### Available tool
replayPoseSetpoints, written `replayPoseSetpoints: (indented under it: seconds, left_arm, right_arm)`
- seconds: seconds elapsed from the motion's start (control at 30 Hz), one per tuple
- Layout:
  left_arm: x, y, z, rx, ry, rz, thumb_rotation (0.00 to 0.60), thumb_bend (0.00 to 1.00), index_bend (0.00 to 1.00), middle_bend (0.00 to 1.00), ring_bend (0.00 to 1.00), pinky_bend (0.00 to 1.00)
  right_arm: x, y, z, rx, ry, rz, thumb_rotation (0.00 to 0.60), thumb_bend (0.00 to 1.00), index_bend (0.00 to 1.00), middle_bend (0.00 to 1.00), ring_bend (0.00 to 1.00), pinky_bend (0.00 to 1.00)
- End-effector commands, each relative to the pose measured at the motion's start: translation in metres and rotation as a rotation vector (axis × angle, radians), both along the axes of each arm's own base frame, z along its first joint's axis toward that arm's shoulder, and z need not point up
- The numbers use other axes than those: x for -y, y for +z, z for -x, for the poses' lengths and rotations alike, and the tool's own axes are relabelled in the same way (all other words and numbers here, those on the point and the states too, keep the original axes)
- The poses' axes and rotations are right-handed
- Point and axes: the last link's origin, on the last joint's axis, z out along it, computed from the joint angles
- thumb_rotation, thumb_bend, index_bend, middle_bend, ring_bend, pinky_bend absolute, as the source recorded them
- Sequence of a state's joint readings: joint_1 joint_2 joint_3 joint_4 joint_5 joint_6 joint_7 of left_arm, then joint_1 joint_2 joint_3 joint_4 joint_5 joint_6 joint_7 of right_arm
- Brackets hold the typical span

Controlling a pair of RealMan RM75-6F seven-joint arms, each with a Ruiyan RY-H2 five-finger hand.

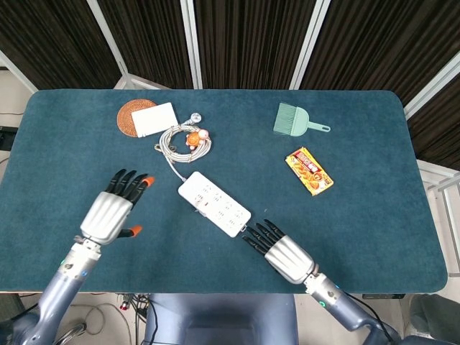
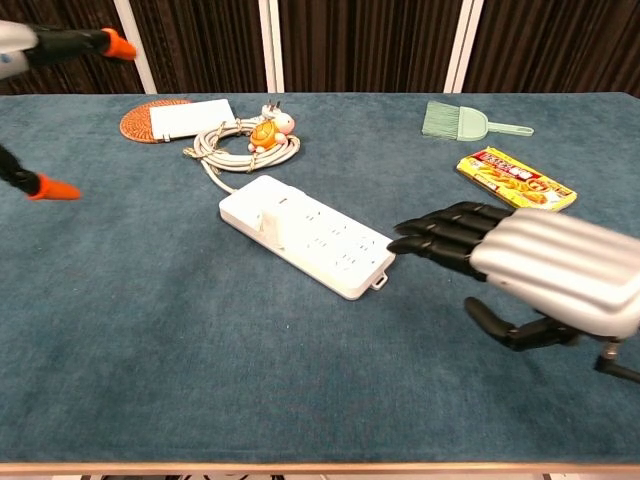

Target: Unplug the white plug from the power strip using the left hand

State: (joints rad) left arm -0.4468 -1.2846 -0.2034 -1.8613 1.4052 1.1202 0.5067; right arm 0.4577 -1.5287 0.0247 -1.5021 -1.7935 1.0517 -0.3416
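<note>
While both hands, left hand [image 1: 108, 214] and right hand [image 1: 282, 254], are hovering spread and empty, the white plug [image 2: 271, 222] is standing upright in the long white plastic power strip [image 1: 214, 203], which is lying diagonally toward the table's [image 1: 359, 215] front edge.

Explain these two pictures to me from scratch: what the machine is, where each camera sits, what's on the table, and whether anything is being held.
This is a two-armed robot with human-like hands, steered by a person. The head view looks down from above; the chest view looks forward from lower down across the same blue table.

The left hand, with orange fingertips, hovers open to the left of the white power strip. The right hand reaches toward the strip's near end with fingers extended. Neither holds anything.

A white plug stands in the strip; the chest view shows it best. The strip's coiled cable lies behind it with a small orange toy on it. Also there: a white card on a brown coaster, a green brush and a yellow snack packet.
</note>
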Motion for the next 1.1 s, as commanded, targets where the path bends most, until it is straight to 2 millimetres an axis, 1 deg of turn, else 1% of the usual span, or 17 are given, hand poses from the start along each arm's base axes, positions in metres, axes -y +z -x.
replayPoseSetpoints:
  seconds: [0.03,0.27,0.57,0.83,1.1]
  left_arm:
    - [-0.011,-0.013,-0.015,-0.002,-0.012,0.024,0.600,0.02,0.07,0.08,0.00,0.00]
    - [-0.020,-0.034,-0.029,-0.020,-0.023,0.068,0.600,0.02,0.08,0.09,0.00,0.00]
    - [-0.028,-0.055,-0.040,-0.049,-0.036,0.096,0.600,0.02,0.09,0.09,0.00,0.00]
    - [-0.037,-0.071,-0.052,-0.070,-0.065,0.119,0.600,0.03,0.10,0.10,0.00,0.00]
    - [-0.039,-0.084,-0.057,-0.091,-0.080,0.146,0.600,0.03,0.12,0.11,0.00,0.00]
  right_arm:
    - [0.009,-0.013,-0.006,-0.010,-0.003,-0.004,0.600,0.77,0.02,0.05,0.05,0.11]
    - [0.022,-0.035,-0.016,-0.028,-0.005,-0.026,0.600,0.78,0.02,0.05,0.05,0.11]
    - [0.033,-0.054,-0.026,-0.025,-0.014,-0.039,0.600,0.78,0.03,0.05,0.05,0.11]
    - [0.039,-0.064,-0.024,-0.041,-0.028,-0.042,0.600,0.78,0.03,0.05,0.05,0.11]
    - [0.040,-0.068,-0.017,-0.062,-0.049,-0.053,0.600,0.78,0.04,0.05,0.05,0.11]
